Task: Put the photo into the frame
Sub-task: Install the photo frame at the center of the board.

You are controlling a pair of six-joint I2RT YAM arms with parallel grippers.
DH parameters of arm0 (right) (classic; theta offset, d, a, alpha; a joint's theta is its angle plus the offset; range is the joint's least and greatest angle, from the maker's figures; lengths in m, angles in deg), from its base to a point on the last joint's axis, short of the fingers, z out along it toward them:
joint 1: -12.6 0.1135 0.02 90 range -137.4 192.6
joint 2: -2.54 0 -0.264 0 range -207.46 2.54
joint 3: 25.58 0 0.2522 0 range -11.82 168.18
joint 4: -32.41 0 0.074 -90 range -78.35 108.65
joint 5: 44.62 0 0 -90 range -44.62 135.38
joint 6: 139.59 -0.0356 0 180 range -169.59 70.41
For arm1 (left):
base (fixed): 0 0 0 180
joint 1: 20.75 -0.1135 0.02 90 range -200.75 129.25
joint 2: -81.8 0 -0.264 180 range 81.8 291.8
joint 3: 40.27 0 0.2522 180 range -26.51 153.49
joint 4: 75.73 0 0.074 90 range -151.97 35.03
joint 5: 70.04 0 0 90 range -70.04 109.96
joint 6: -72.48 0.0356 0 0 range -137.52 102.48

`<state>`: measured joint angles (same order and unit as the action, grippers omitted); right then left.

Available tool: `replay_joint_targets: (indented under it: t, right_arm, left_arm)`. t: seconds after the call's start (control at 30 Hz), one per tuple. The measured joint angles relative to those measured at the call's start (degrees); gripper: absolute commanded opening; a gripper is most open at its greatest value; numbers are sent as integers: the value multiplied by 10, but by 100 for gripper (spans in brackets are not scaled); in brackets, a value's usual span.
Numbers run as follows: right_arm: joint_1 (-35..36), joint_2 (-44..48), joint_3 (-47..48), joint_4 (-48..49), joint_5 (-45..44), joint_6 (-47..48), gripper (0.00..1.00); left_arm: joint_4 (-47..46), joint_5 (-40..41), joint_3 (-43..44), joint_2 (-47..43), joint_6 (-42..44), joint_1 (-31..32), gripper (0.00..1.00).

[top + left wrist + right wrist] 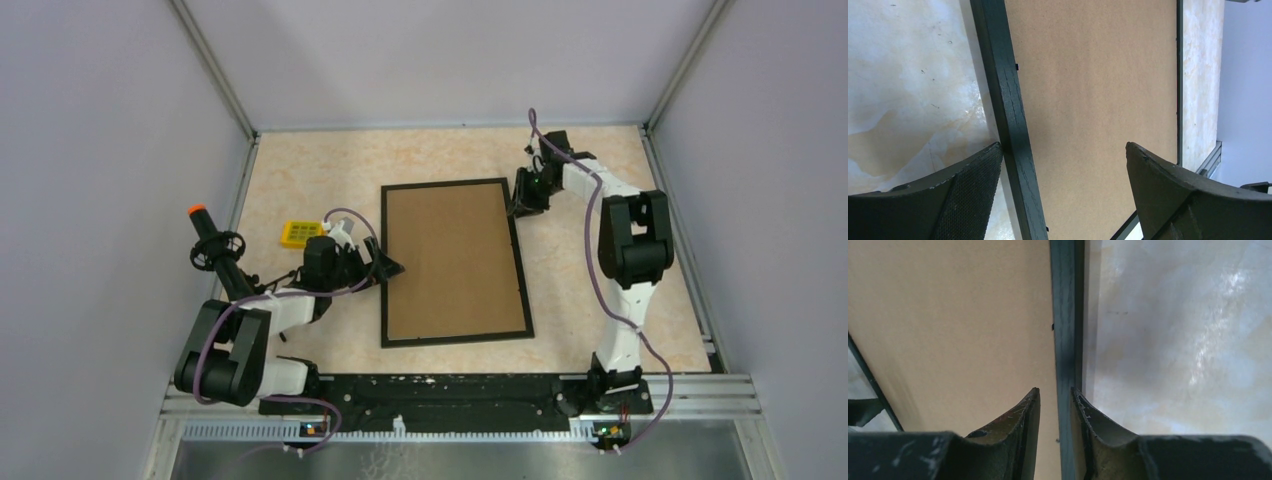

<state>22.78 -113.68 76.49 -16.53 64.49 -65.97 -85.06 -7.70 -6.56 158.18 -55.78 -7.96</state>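
Left claw (1063, 150) spread wide astride frame (1010, 100) left rail; right arm outstretched, right claw (1055, 392) clenched on frame right rail.

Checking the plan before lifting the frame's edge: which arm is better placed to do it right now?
Right. The right claw appears closed on the frame's right rail, ready to lift. The left claw is open wide astride the left rail, gripping nothing.

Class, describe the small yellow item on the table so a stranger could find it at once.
Find the big black frame lying flat, filled by a brown board. Look off its left side, past the left claw. The yellow block is small and square with a gridded top, the only yellow thing there.
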Motion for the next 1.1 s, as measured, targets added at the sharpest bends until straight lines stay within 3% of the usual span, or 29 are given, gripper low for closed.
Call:
replay_joint_targets:
  t: [0.2, 0.33, 1.1]
  right_arm:
    - [-14, -60, 29, 3, 21, 14, 28]
    - [-19, -64, 45, 5, 22, 18, 24]
    - [-37, -104, 67, 54, 89, 14, 25]
  left_arm:
    - [0, -3, 2, 2, 0, 0, 97]
    - [0, -8, 3, 4, -2, 0, 97]
    - [0, -10, 5, 7, -2, -1, 96]
